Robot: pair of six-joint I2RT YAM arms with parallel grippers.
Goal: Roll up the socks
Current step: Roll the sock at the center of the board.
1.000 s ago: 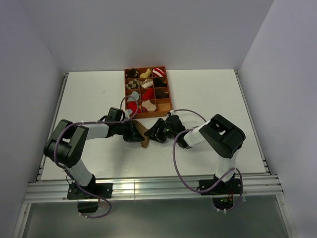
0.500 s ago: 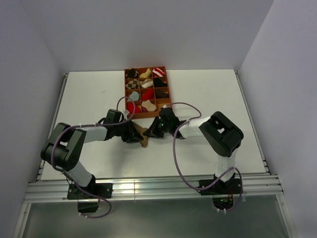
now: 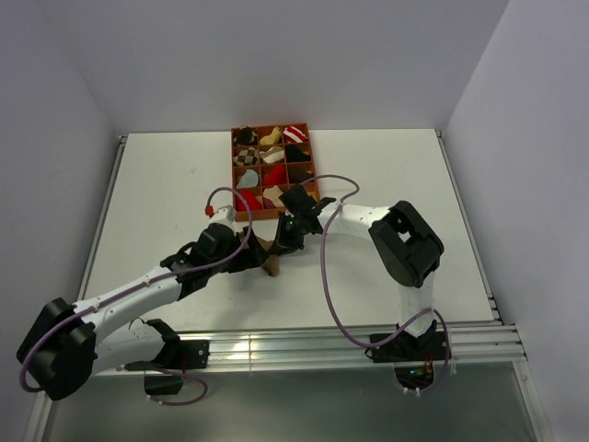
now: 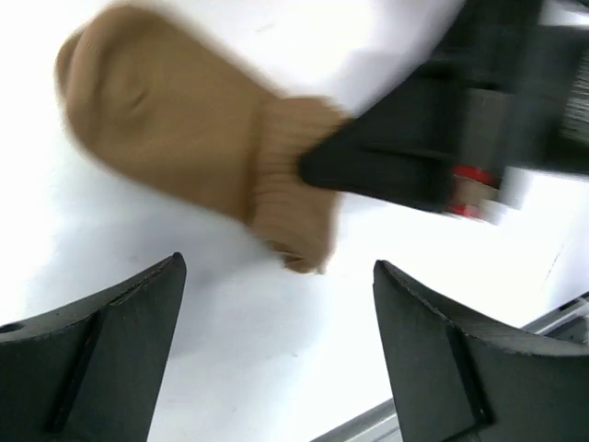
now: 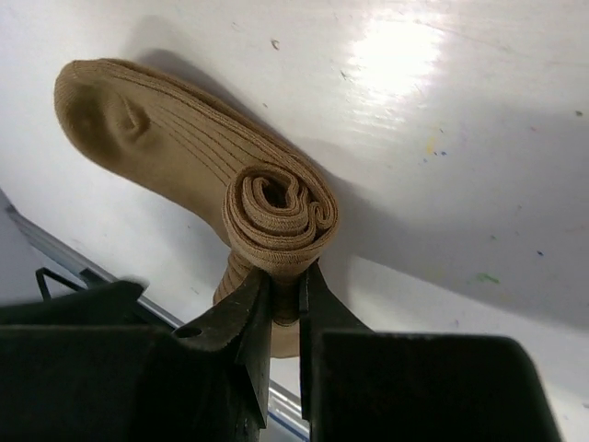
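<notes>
The plain brown sock (image 5: 175, 138) lies on the white table, its cuff end wound into a roll (image 5: 281, 214) and its toe end flat. My right gripper (image 5: 283, 276) is shut on the lower edge of that roll. In the top view the brown sock (image 3: 270, 261) sits just in front of the tray, with the right gripper (image 3: 280, 245) on its right side. My left gripper (image 4: 276, 267) stands wide open just short of the sock (image 4: 184, 157), holding nothing. In the top view the left gripper (image 3: 248, 258) is at the sock's left. The other socks can be told apart.
An orange compartment tray (image 3: 231, 170) with several small sock bundles stands at the back middle, close behind both grippers. The table's near edge and a metal rail (image 3: 276, 350) run in front. The right arm's cable (image 3: 324, 276) loops over the table.
My left gripper has opened, let go of the brown sock and drawn back, its arm now stretched low. My right gripper has shut on the sock's roll.
</notes>
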